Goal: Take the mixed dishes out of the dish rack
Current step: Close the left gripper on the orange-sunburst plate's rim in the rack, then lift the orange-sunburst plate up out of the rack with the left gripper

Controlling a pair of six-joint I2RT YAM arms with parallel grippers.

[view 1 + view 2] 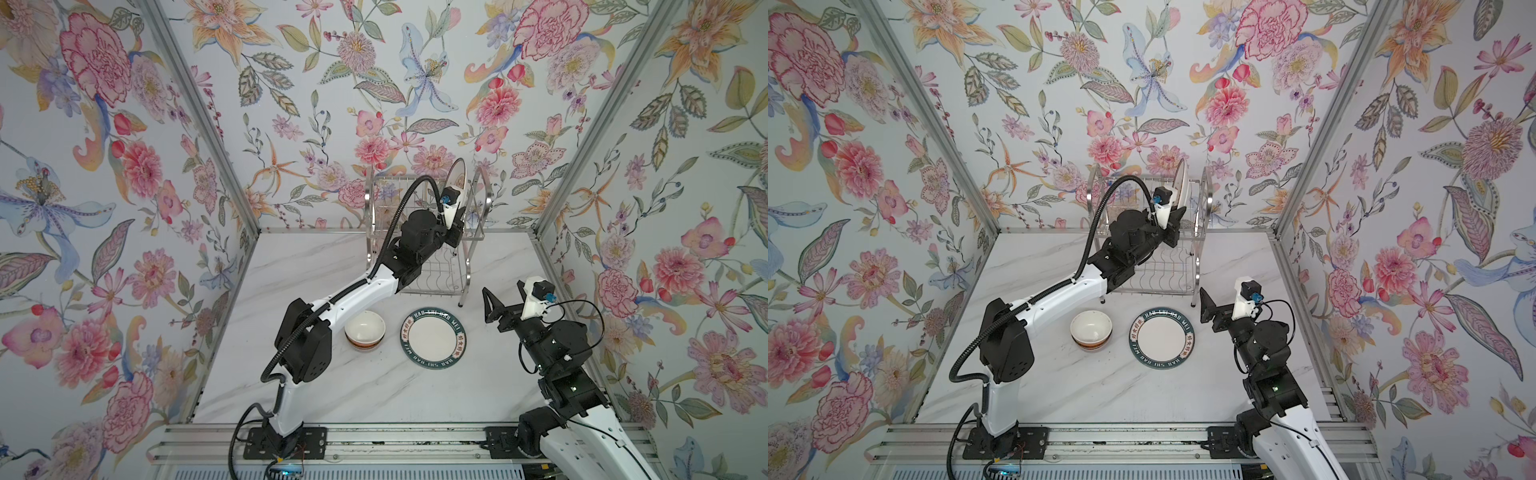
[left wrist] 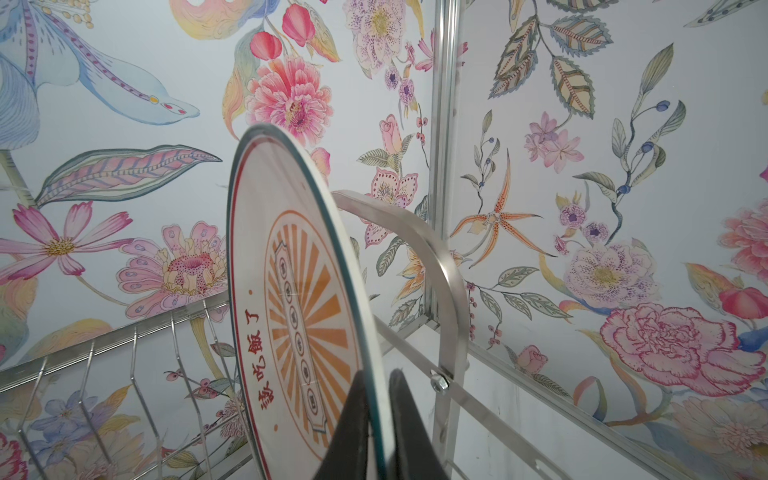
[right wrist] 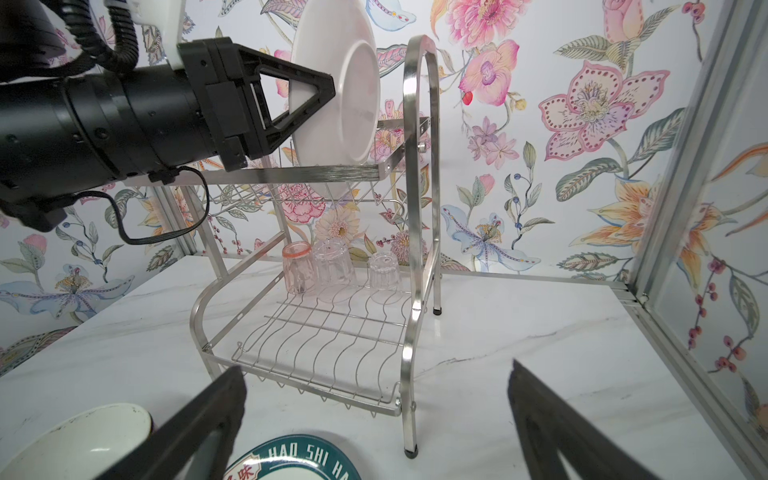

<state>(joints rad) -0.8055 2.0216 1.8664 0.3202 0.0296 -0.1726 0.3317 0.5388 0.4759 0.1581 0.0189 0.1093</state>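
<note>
The chrome two-tier dish rack [image 3: 311, 171] is standing on the desk [image 1: 316, 266]. The orange sunburst plate [image 2: 299, 299] is standing on edge in its upper tier, and three clear tumblers [image 3: 334, 266] are sitting at the back of its lower tier. The green-lettered plate [image 1: 434, 338] and a white-lined bowl [image 1: 365, 328] are lying just in front of it.

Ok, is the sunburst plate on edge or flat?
On edge: the orange sunburst plate stands upright in the dish rack's top tier, left gripper shut on its rim.

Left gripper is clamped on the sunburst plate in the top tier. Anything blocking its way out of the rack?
Nothing visible above the sunburst plate; left gripper can likely lift it straight up. Only the curved side frame of the dish rack stands close beside it, so avoid swinging that way.
</note>
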